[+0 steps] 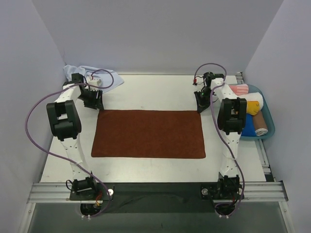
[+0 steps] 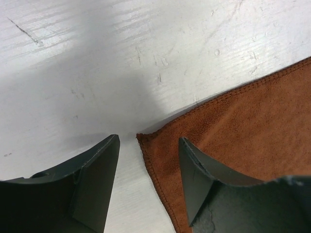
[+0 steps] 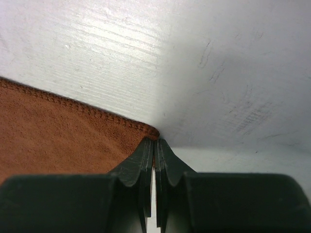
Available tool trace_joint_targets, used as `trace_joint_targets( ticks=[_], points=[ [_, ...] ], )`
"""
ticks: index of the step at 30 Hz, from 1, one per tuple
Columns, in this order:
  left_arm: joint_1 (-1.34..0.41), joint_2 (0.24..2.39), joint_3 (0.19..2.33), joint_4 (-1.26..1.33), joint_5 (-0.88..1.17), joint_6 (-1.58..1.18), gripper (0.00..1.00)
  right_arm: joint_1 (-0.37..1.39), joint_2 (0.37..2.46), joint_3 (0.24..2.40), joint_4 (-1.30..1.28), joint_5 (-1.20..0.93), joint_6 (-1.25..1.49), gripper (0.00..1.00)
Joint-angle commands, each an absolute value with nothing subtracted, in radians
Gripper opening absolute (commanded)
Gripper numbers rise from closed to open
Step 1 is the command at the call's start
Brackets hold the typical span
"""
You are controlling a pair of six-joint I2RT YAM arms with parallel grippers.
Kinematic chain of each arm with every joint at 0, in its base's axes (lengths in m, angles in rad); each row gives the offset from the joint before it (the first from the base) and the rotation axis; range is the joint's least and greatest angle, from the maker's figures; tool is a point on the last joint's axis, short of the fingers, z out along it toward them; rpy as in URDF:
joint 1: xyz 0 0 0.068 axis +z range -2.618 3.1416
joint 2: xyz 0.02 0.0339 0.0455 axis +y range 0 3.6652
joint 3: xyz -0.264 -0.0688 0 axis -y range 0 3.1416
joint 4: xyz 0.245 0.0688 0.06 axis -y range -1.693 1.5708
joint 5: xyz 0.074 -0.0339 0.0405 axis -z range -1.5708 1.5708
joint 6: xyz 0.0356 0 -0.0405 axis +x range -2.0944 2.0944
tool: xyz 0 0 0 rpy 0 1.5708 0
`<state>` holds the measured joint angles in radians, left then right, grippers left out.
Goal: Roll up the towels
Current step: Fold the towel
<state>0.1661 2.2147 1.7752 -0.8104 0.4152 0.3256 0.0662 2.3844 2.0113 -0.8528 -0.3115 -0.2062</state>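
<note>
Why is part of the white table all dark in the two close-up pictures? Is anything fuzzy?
Left wrist view: the grey patch on the table is a shadow, brighter beyond it; the left gripper is dark, the rust-brown towel sharp. Right wrist view: shadow on the right, glare upper left, the right gripper dark and close to the lens. Top view: even light, nothing blurred.

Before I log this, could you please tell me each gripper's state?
Left gripper: open, jaws astride a corner of the brown towel.
Right gripper: shut at another corner; grip cannot be told.

Left claw (image 2: 148, 140) agape, right claw (image 3: 155, 141) closed
</note>
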Motion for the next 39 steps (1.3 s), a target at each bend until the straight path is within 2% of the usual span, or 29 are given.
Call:
trace_joint_targets(
  ticks=[1, 6, 9, 25, 39],
  points=[
    [0.155, 2.229, 1.819, -0.792, 0.413, 0.339, 0.61, 0.071, 2.372, 2.000, -0.896, -0.330, -0.224, 0.00],
    [0.146, 2.241, 1.812, -0.792, 0.413, 0.344, 0.56, 0.069, 2.368, 1.999, -0.894, -0.325, -0.229, 0.00],
    [0.141, 2.241, 1.804, -0.792, 0.417, 0.348, 0.49, 0.069, 2.368, 1.996, -0.894, -0.324, -0.230, 0.00],
    [0.141, 2.252, 1.862, -0.799, 0.407, 0.334, 0.02, 0.051, 2.349, 2.025, -0.871, -0.321, -0.232, 0.00],
    [0.153, 2.267, 2.028, -0.821, 0.429, 0.291, 0.00, 0.028, 2.329, 2.187, -0.867, -0.293, -0.232, 0.00]
  ],
)
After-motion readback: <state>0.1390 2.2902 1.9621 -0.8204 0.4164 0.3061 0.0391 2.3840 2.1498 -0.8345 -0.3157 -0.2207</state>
